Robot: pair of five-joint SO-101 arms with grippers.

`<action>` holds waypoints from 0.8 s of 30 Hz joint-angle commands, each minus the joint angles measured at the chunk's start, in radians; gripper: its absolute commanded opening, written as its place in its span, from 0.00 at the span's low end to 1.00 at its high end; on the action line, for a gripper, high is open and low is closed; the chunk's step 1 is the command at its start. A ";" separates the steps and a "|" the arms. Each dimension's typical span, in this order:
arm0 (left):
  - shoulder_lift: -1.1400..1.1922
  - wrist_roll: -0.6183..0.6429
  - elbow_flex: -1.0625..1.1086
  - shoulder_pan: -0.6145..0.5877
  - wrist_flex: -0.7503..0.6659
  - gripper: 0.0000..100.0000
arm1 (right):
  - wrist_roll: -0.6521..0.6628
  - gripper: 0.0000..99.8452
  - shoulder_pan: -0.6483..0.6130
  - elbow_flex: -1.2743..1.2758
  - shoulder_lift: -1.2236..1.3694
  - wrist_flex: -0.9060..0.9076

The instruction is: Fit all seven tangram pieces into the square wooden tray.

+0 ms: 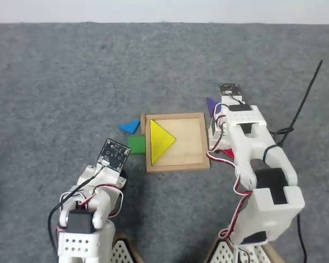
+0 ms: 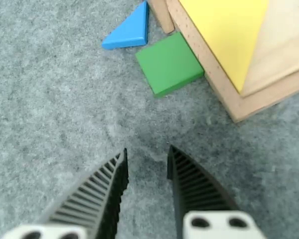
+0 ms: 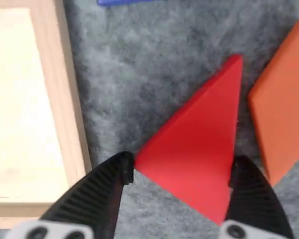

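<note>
Red triangle (image 1: 228,153): I see just a corner under the right arm (image 1: 257,148).
Purple piece (image 1: 210,105): partly behind that arm.
Orange piece (image 3: 284,119): cut off by right wrist view's edge.

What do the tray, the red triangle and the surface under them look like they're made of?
Wooden tray: pale, bare-looking wood, matte, with faint grain on the rim and floor.
Red triangle: smooth, evenly coloured and matte, with crisp edges; painted wood or plastic, the look leaves it open.
Grey table covering: probably felt or short-pile carpet, going by its fuzzy, fibrous texture.
</note>
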 commanded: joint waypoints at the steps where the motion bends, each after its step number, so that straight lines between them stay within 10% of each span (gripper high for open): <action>1: -0.015 0.002 -0.012 -0.006 0.006 0.14 | -0.011 0.24 0.013 -0.026 0.005 -0.016; 24: -0.015 0.002 -0.012 -0.006 0.006 0.14 | 0.129 0.24 -0.004 -0.046 -0.252 0.054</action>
